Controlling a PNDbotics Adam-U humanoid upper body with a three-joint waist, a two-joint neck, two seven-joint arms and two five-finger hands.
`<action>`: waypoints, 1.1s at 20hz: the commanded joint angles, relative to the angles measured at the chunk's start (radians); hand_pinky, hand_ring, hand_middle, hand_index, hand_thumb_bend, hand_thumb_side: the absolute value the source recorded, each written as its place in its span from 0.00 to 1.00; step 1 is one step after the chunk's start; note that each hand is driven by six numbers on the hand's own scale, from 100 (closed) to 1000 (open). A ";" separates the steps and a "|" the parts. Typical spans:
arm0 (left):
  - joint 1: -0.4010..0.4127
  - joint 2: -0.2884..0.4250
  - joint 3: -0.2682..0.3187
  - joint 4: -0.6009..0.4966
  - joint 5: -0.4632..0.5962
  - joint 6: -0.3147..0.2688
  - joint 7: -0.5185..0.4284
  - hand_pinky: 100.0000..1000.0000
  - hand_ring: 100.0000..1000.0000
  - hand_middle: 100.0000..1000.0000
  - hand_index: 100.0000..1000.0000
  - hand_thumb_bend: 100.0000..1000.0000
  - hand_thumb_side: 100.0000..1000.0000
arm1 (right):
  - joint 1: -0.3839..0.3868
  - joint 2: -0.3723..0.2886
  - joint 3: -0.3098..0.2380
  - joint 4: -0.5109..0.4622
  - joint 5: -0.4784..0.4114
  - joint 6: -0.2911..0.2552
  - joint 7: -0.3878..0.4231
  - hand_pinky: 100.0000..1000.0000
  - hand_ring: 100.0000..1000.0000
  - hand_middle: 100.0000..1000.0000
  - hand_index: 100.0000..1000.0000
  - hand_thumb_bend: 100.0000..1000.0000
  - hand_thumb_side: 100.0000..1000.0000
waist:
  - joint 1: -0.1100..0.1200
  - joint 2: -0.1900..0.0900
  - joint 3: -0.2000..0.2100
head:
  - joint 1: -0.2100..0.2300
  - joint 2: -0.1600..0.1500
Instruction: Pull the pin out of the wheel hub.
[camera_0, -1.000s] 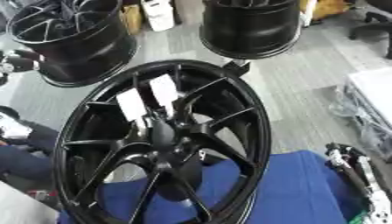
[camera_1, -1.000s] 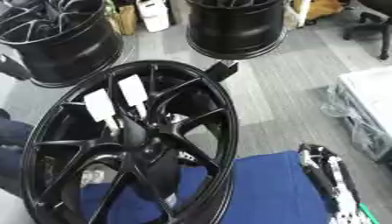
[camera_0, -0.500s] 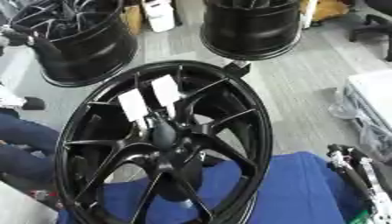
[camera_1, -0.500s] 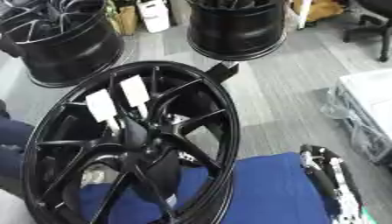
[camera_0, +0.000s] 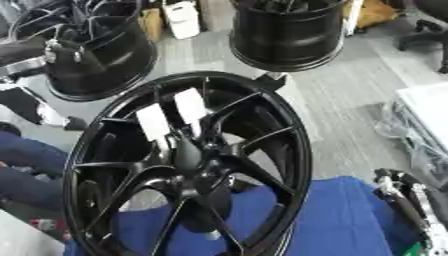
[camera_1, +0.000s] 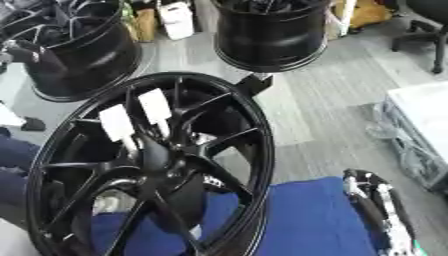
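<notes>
Grey floor planks are running under two black wheels standing at the back, beside a white can. Nearer, a big black wheel is lying face up on a blue cloth, with two white tags sticking to its spokes just above the hub. I cannot make out any pin there. At the lower right edge, the right hand is showing only in part; how far its fingers are spreading, I cannot tell.

Black multi-spoke wheel hub lies face up, two white tags on its spokes.
</notes>
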 joint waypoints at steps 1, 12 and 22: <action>-0.034 -0.005 0.000 0.000 -0.019 -0.129 -0.135 0.73 0.68 0.69 0.82 0.64 0.50 | -0.009 -0.005 0.004 -0.012 0.005 -0.002 0.004 0.56 0.51 0.55 0.68 0.00 0.75 | -0.004 -0.019 -0.002 | 0.006 -0.009; -0.066 -0.089 -0.009 0.055 -0.076 -0.123 -0.147 0.73 0.68 0.69 0.81 0.64 0.55 | -0.013 -0.004 0.010 -0.013 0.009 -0.005 0.014 0.56 0.51 0.55 0.68 0.00 0.74 | 0.000 -0.020 -0.012 | 0.017 -0.005; -0.078 -0.135 -0.031 0.062 -0.064 -0.125 -0.197 0.71 0.62 0.64 0.80 0.63 0.60 | -0.019 -0.005 0.015 -0.013 0.016 -0.007 0.024 0.56 0.51 0.55 0.68 0.00 0.74 | 0.006 -0.021 -0.019 | 0.025 -0.004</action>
